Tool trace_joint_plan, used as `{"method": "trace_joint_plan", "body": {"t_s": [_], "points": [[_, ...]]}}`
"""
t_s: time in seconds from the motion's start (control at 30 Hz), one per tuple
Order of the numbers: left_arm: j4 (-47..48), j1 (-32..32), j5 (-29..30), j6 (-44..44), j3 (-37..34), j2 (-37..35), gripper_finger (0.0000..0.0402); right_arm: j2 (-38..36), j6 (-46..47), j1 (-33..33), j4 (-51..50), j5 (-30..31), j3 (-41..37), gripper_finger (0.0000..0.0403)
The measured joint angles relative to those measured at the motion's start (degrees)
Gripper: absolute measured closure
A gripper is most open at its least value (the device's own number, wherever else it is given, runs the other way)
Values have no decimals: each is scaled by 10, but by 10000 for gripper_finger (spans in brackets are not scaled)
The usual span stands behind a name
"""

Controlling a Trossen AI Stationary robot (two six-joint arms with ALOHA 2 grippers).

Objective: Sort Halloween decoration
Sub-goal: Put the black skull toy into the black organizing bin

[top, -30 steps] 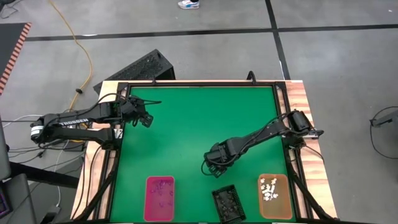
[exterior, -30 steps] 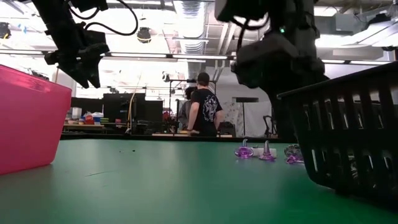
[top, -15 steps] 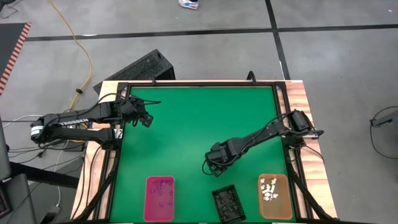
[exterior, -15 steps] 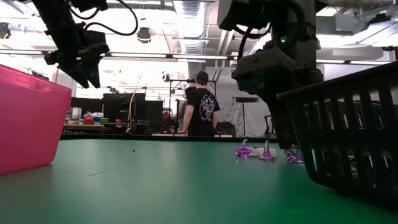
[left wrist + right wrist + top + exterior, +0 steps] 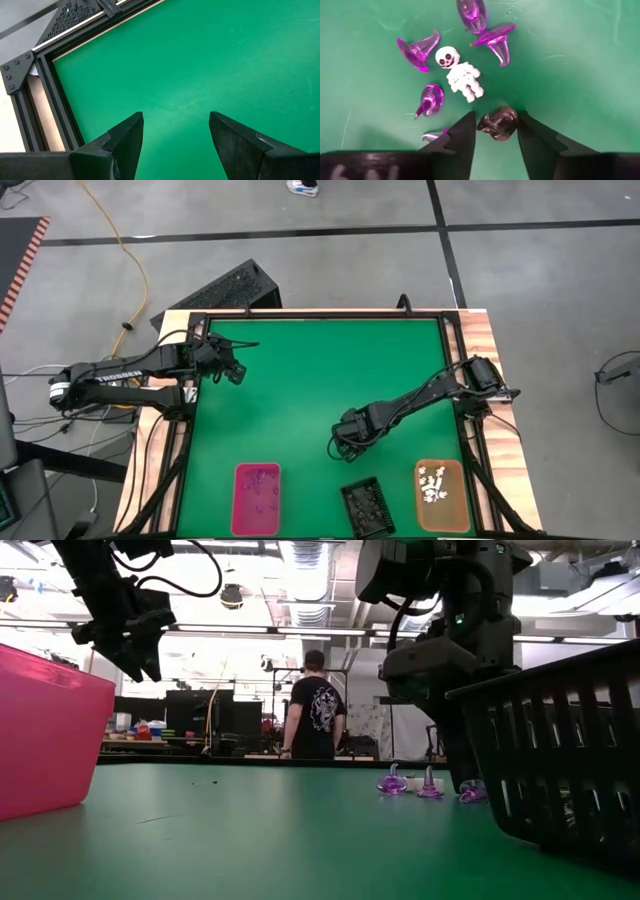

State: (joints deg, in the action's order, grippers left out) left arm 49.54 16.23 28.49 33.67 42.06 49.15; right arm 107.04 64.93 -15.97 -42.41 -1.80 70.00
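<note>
Since a second ago we see the right gripper [image 5: 344, 442] lowered beside the black tray [image 5: 364, 507]. Low view: purple trinkets [image 5: 427, 784] just beside it. Right wrist view: fingers [image 5: 464, 134] narrow, bracketing a black trinket [image 5: 498, 123] near the white skeleton [image 5: 460, 74]. Left gripper [image 5: 175, 135] is about half open.

The counter [image 5: 300, 390] has a flat green top that looks soft and dull, with wood [image 5: 480, 340] along its edges. The purple hats [image 5: 492, 40] are clear, shiny plastic. The little white skeleton [image 5: 460, 75] looks bumpy and dull. The black trinket [image 5: 498, 122] is glossy. The black tray [image 5: 560, 760] is plastic with slats.
</note>
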Motion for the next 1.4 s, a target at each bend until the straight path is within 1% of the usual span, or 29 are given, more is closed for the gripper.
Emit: {"method": "trace_joint_plan", "body": {"t_s": [0.13, 0.27, 0.4, 0.47, 0.57, 0.73, 0.83, 0.93, 1.03, 1.07, 1.13, 1.27, 1.33, 1.4], "points": [[0, 0, 1, 0, 0, 0, 183, -1, 10, 0, -8, -3, 0, 289], [0, 0, 1, 0, 0, 0, 183, 0, 7, 3, -20, -3, 17, 296], [0, 0, 2, 0, 0, 0, 183, 0, -8, -1, -73, -11, 69, 317], [0, 0, 2, 0, 0, 0, 183, -3, -5, -13, -91, -12, 101, 327], [0, 0, 0, 0, 0, 0, 183, -8, -2, -41, -92, -28, 149, 347], [0, 0, -2, -1, 0, 0, 183, -8, 44, -95, -93, -29, 196, 374], [0, 0, -2, 0, 0, 0, 183, -8, 22, -115, -95, 3, 202, 379], [-1, 0, -2, 0, 0, 0, 183, -8, -15, -98, -96, 52, 201, 361], [-1, 0, -6, 0, 0, 0, 183, 1, -67, -52, -83, 71, 202, 319], [-1, 0, -7, -1, 0, 0, 183, 6, -82, -36, -83, 71, 201, 302], [-1, 0, -7, -2, 0, 0, 183, 27, -107, -2, -63, 48, 201, 266], [0, 0, -8, -4, 0, 0, 183, 59, -139, 39, -70, 9, 202, 203], [0, 0, -9, -11, 0, 0, 183, 79, -160, 49, -83, 6, 202, 185], [1, 0, -8, -15, 0, 0, 183, 98, -176, 63, -87, 9, 201, 177]]}}
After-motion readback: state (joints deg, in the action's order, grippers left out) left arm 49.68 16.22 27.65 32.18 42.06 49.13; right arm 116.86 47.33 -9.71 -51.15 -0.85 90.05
